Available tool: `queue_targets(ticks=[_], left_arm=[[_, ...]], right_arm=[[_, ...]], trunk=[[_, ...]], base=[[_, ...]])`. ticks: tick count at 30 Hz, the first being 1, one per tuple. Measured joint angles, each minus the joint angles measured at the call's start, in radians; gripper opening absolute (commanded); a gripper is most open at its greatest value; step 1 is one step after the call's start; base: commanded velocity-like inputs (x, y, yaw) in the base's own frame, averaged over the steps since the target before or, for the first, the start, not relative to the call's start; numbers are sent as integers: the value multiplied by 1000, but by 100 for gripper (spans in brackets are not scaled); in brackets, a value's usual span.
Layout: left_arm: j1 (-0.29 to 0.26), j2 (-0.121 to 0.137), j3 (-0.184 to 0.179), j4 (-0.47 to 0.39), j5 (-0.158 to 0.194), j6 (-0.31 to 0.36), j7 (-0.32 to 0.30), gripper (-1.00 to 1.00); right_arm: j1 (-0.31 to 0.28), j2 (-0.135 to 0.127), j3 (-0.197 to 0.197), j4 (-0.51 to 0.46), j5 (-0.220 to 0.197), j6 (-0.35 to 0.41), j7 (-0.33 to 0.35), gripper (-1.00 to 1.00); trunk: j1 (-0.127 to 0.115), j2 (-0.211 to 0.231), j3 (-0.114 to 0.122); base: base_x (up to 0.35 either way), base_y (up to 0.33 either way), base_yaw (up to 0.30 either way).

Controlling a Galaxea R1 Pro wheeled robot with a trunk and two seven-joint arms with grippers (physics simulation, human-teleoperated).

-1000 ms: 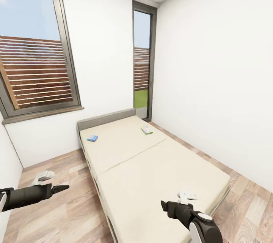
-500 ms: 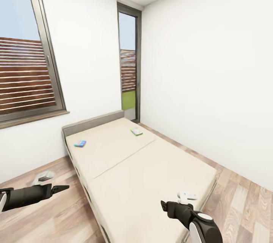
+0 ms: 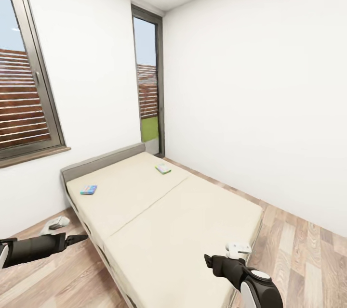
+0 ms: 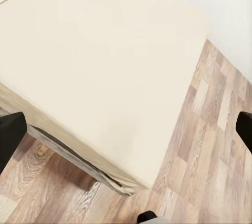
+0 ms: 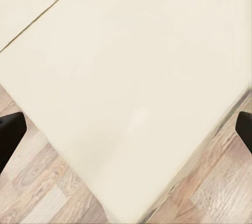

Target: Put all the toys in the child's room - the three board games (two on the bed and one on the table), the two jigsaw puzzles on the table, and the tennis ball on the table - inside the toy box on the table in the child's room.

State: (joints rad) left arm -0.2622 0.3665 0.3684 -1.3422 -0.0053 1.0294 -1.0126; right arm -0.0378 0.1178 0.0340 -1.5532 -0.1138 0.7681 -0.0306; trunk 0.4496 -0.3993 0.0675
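Observation:
Two board games lie on the bed (image 3: 193, 221) near its grey headboard: a mostly blue one (image 3: 88, 189) at the left and a white-and-green one (image 3: 163, 168) further right. My left gripper (image 3: 77, 238) hangs over the floor left of the bed, well short of the games. My right gripper (image 3: 208, 261) hovers over the mattress foot. In each wrist view the black fingertips (image 4: 10, 134) (image 5: 10, 132) sit wide apart with nothing between them, above the mattress corner (image 4: 105, 77) and its edge (image 5: 131, 77). The table, toy box, jigsaw puzzles and tennis ball are out of view.
A wide window (image 3: 24, 96) fills the left wall, and a tall narrow one (image 3: 147, 91) stands in the far corner. A white wall (image 3: 270, 106) runs along the right. Wood-plank floor (image 3: 303, 250) lies right of the bed and also left of it.
The whole picture has shifted left, so the camera has turned to the right. Both arms hold the same pose and the games lie where they were on the bed.

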Motion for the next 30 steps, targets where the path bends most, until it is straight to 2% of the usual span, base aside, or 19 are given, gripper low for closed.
queue_targets(ticks=[17,30], left_arm=[[0,0,0,0,0,0,0,100],[0,0,0,0,0,0,0,100]], right_arm=[[0,0,0,1,0,0,0,100],[0,0,0,1,0,0,0,100]], trunk=[[0,0,14],[0,0,25]], base=[[0,52,-249],[25,214,-249]])
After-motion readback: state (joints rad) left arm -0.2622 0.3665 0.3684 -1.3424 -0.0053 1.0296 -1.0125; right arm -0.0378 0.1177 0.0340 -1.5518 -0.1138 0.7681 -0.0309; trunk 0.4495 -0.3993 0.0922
